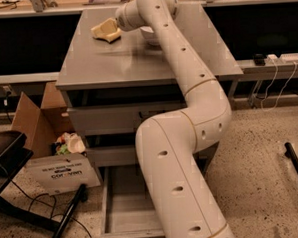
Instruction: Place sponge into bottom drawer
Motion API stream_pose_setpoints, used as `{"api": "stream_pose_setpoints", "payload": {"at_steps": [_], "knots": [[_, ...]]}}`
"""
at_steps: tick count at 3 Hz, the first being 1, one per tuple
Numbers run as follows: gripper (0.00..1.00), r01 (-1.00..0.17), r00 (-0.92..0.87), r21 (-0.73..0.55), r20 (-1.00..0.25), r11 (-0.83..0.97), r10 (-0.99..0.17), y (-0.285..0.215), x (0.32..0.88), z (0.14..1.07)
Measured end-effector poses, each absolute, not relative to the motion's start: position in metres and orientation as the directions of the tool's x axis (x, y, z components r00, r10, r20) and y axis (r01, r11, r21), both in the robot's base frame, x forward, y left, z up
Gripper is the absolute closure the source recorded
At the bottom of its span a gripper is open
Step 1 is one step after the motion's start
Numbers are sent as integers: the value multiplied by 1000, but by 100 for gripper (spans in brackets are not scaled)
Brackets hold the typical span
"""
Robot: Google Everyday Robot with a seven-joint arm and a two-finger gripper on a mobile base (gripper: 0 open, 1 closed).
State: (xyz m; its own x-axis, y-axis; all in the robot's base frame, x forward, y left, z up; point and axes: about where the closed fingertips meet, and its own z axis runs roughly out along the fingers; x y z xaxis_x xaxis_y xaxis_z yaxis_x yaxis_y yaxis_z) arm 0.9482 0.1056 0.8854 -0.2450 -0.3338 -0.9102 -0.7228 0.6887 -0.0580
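My gripper [104, 28] is at the far left of the grey cabinet's top, at the end of the long white arm. It sits on or right over the pale yellow sponge [111, 38], which lies on the top; the two blend together and I cannot separate them well. The bottom drawer [109, 203] is pulled open near the floor, a wide shallow grey tray, and the arm's lower links hide its right side. The two upper drawers are shut.
A white bowl [150, 38] stands on the cabinet top just right of the gripper, mostly hidden by the arm. An open cardboard box [36, 122] with a white printed front stands left of the cabinet. A black stand [11, 163] is at far left.
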Motion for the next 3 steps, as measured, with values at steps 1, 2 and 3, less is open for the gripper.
{"api": "stream_pose_setpoints", "payload": {"at_steps": [1, 2, 3], "knots": [[0, -732, -248, -58, -906, 679, -344, 119, 947, 881], [0, -737, -256, -55, -900, 674, -353, 129, 947, 872], [0, -735, -272, -20, -907, 677, -322, 130, 951, 858]]}}
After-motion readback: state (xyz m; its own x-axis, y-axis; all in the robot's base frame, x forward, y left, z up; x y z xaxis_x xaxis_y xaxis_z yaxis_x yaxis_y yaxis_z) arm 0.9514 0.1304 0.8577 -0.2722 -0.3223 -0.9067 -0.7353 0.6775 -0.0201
